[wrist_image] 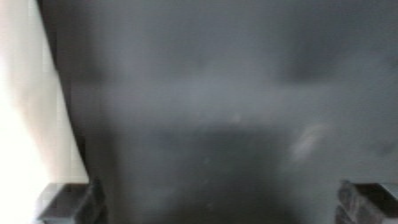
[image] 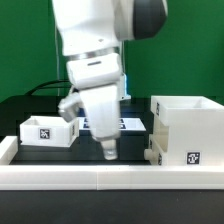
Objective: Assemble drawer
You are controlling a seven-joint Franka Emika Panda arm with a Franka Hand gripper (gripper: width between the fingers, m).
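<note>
A small white tray (image: 48, 130) with a square tag stands on the black table at the exterior view's left. The tall white box housing (image: 186, 128), open at the top and tagged low on its front, stands at the exterior view's right. I cannot make out a second tray. My gripper (image: 110, 150) hangs between them, fingers pointing down close to the table, touching neither. In the wrist view the gripper (wrist_image: 217, 206) is open and empty: the two fingertips (wrist_image: 63, 204) sit far apart over bare dark table. A blurred white strip (wrist_image: 22, 90) runs along one edge.
The low white border wall (image: 100, 176) runs along the front of the table. The marker board (image: 128, 124) lies flat behind my gripper. A green backdrop stands behind the table.
</note>
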